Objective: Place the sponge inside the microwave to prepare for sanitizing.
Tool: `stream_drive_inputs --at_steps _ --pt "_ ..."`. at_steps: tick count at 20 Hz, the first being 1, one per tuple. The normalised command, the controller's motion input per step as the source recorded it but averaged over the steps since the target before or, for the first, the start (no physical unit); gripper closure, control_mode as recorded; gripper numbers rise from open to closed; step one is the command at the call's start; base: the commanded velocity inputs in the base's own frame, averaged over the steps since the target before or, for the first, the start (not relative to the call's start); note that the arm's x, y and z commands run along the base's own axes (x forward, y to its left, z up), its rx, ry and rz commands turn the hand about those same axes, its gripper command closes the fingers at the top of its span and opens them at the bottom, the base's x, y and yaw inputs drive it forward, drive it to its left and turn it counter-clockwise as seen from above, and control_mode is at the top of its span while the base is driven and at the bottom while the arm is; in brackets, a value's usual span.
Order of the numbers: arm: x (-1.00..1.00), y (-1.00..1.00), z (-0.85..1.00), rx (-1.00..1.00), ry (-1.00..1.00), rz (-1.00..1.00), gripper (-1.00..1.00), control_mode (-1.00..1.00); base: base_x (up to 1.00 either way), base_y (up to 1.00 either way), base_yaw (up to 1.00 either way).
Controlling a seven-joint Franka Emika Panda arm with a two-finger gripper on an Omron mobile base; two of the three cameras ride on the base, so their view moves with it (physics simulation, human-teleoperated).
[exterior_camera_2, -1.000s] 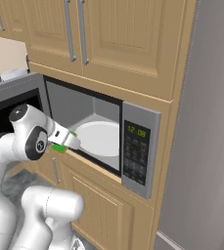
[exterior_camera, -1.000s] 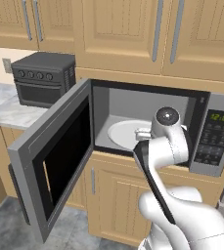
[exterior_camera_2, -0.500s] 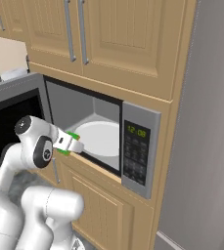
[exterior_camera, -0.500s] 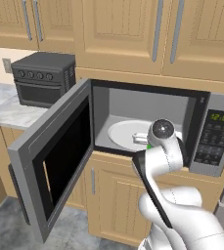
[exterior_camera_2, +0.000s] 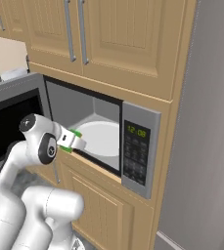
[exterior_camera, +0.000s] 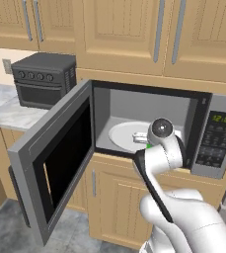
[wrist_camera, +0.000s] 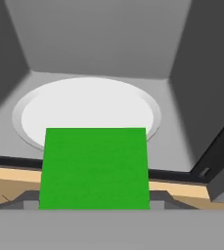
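Sponge [wrist_camera: 95, 167], flat matte green rectangle gripped between fingers [exterior_camera_2: 72, 140], before smooth round white plate [wrist_camera: 89, 112] in grey microwave [exterior_camera: 149, 128].

Matt green sponge [wrist_camera: 95, 167], brushed-metal microwave [exterior_camera: 210, 170], wooden cabinets [exterior_camera_2: 128, 39]

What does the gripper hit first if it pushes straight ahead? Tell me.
Probably nothing at once: the gripper, holding the sponge, points into the open microwave. The white plate lies ahead and below; the back wall looks like the first thing in line, though depth is unclear.
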Motion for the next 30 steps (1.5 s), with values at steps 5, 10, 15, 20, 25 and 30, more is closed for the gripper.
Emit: stream_drive_inputs --at_steps 5,10,15,20,25,30 --pt "0.20 -0.11 0.01 0.00 0.01 0.00 1.00 -1.00 0.00 0.00 0.00" --pt "0.33 -0.15 -0.09 -0.02 0.00 0.00 1.00 -1.00 0.00 0.00 0.00" --pt "0.44 -0.18 -0.09 -0.02 0.00 0.00 1.00 -1.00 0.00 0.00 0.00" --pt "0.46 -0.03 -0.15 0.00 0.00 0.00 1.00 -1.00 0.00 0.00 0.00" --pt "0.40 0.00 -0.07 0.00 0.00 0.00 1.00 -1.00 0.00 0.00 0.00" --pt "0.13 0.00 -0.11 0.00 0.00 0.00 1.00 -1.00 0.00 0.00 0.00"
